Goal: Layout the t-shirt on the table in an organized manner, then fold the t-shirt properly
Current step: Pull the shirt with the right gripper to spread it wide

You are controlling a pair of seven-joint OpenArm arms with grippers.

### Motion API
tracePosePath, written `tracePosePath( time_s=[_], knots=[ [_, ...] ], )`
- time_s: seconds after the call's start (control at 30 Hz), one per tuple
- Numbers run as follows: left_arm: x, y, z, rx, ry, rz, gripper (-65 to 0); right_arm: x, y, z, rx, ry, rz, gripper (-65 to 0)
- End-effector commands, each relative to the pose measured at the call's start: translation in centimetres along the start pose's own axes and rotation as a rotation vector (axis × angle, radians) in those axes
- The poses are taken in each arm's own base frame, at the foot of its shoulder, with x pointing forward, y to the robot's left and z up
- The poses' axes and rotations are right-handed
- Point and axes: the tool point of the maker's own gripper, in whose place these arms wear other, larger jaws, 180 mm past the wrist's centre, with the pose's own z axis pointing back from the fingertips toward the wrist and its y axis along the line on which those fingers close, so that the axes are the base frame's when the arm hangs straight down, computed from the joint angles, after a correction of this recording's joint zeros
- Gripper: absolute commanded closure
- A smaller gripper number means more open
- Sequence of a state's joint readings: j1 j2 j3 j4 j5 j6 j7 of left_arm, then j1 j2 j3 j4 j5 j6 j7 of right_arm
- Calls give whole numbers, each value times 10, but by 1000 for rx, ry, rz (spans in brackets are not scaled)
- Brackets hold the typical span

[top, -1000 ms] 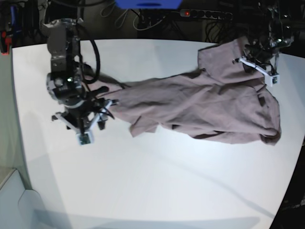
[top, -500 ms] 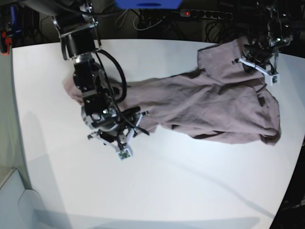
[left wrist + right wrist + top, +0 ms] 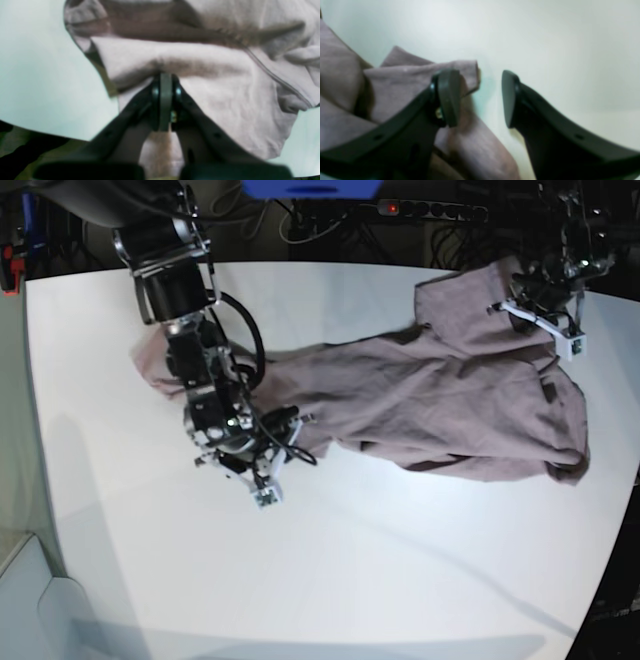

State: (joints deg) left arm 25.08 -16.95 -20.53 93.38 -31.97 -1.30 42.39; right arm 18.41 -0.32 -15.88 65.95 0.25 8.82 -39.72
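Observation:
The mauve t-shirt (image 3: 440, 405) lies crumpled in a long band across the white table (image 3: 330, 570), from the far left to the right edge. At the back right, my left gripper (image 3: 528, 298) is shut on a raised fold of the t-shirt (image 3: 212, 82); in the left wrist view its jaws (image 3: 165, 80) meet on the cloth. My right gripper (image 3: 275, 455) hangs over the t-shirt's near edge at centre left. It is open (image 3: 478, 97); one finger (image 3: 447, 95) rests over a cloth corner (image 3: 467, 67), the other over bare table (image 3: 557, 50).
A power strip (image 3: 430, 210) with a red light and cables lie behind the table's back edge. A blue object (image 3: 310, 188) sits at the top. The table's right edge runs close to my left gripper.
My right arm has swung from the far left end of the t-shirt rightward and nearer, to the cloth's near edge. The left gripper and its fold have not moved.

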Motion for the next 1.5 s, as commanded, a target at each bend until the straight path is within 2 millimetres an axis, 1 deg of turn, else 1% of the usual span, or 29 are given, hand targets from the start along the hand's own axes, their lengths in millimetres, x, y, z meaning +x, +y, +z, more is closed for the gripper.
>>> tracePosePath(
  time_s=[0.0, 0.2, 0.3, 0.37, 0.43, 0.47, 0.57, 0.6, 0.63, 0.67, 0.7, 0.73, 0.77, 0.8, 0.83, 0.97, 1.1, 1.23, 1.33, 1.4, 1.43, 1.47],
  knots=[
    [-16, 6, 1, 28, 70, -2, -2, 23, -2, 2, -4, -59, -1, -281],
    [-14, 6, 1, 27, 65, -2, -2, 21, 0, -3, 1, -74, -9, -276],
    [-14, 6, 0, 26, 62, 0, -2, 21, 8, -4, 32, -78, -39, -265],
    [-14, 6, 0, 26, 62, 0, -2, 21, 12, -4, 50, -80, -57, -206],
    [-14, 6, 0, 26, 62, 0, -2, 21, 12, -4, 49, -80, -58, -79],
    [-14, 6, 0, 26, 62, 0, -2, 21, 11, -4, 45, -80, -61, -1],
    [-15, 6, 1, 26, 64, 0, -2, 24, 9, -4, 40, -85, -59, -3],
    [-15, 6, 1, 26, 64, 0, -2, 27, 7, -3, 36, -92, -56, 0],
    [-15, 6, 1, 26, 64, 0, -2, 36, 3, -2, 29, -107, -52, 0],
    [-15, 6, 1, 27, 65, 0, -2, 38, -9, -1, 8, -112, -58, 0],
    [-16, 6, 1, 27, 67, -1, -2, 35, -22, -2, -20, -107, -83, 0],
    [-17, 7, 1, 28, 68, -1, -2, 38, -36, -1, -57, -119, -124, 0],
    [-17, 7, 1, 28, 68, -1, -2, 42, -53, -1, -102, -130, -166, 0],
    [-18, 7, 1, 29, 69, -1, -2, 38, -75, 1, -154, -127, -207, 0],
    [-18, 7, 1, 29, 69, -1, -2, 37, -93, 2, -193, -131, -246, 0],
    [-18, 7, 1, 29, 69, -1, -2, 42, -155, 17, -295, -170, -333, 0],
    [-18, 7, 1, 29, 69, -1, -2, 52, -205, 39, -372, -224, -419, 0],
    [-18, 7, 1, 30, 69, -2, -2, 53, -255, 66, -451, -284, -535, 0],
    [-17, 8, 2, 30, 69, -3, -2, 52, -285, 85, -493, -329, -647, 0],
    [-17, 8, 2, 31, 69, -5, -2, 54, -301, 96, -513, -363, -709, 0],
    [-17, 9, 2, 32, 68, -6, -2, 50, -313, 104, -533, -373, -732, 0],
    [-16, 9, 2, 33, 68, -7, -2, 48, -320, 109, -545, -380, -748, 0]
  ],
)
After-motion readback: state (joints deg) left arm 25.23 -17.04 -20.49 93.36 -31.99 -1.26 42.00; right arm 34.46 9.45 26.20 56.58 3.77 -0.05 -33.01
